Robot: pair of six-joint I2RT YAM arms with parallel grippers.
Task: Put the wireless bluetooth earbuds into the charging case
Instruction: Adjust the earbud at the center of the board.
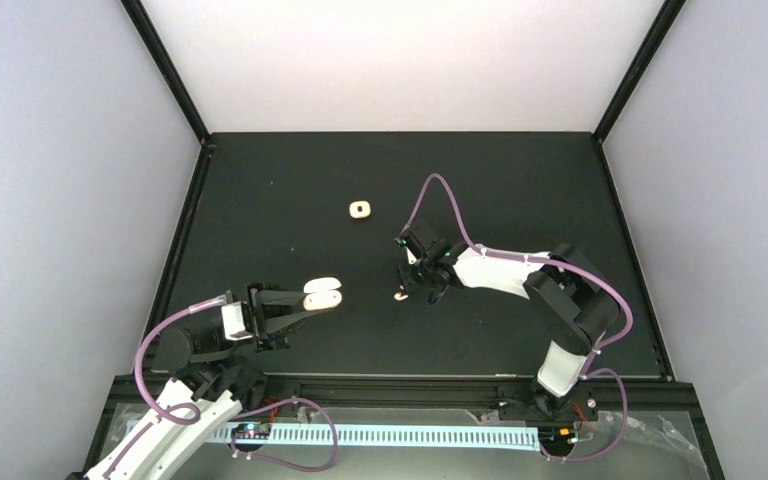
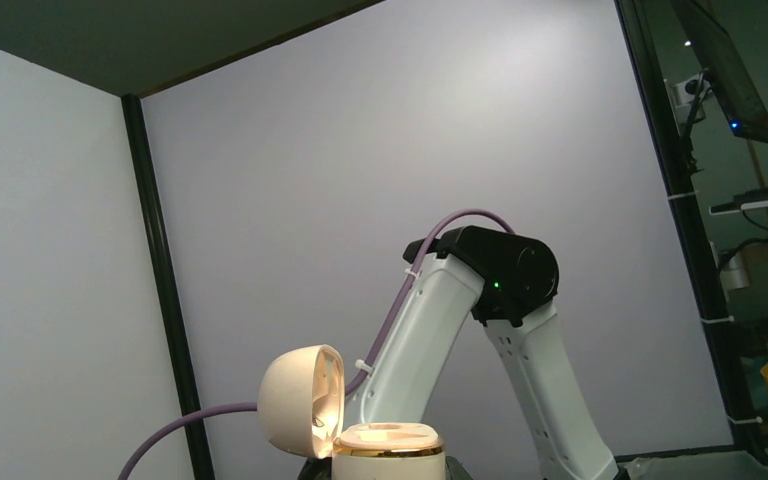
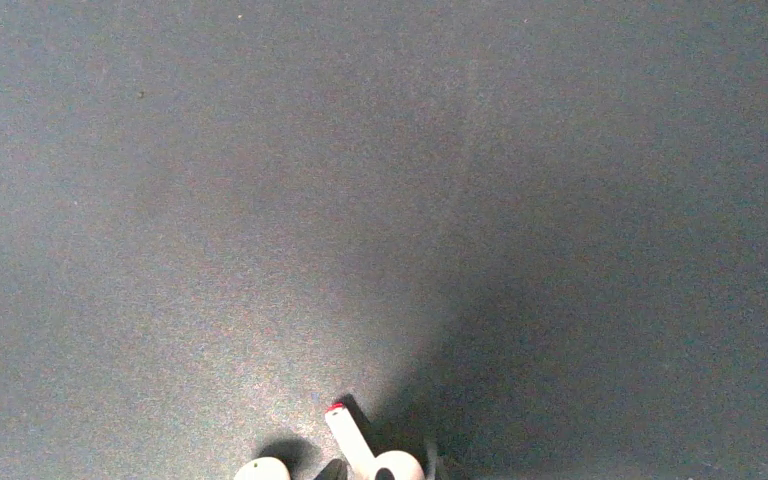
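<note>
Open charging case, lid hinged left, sits at bottom centre of the left wrist view, clamped in the left gripper. Black matte table is bounded by pale walls, with broad bare surface toward the far edge. Two earbuds lie just under the right gripper, whose finger spacing cannot be told. Small cream object rests upper centre.

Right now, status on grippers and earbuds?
Left gripper shut on open charging case. Right gripper low over two earbuds, grip unclear. Cream object farther back, apart.
</note>
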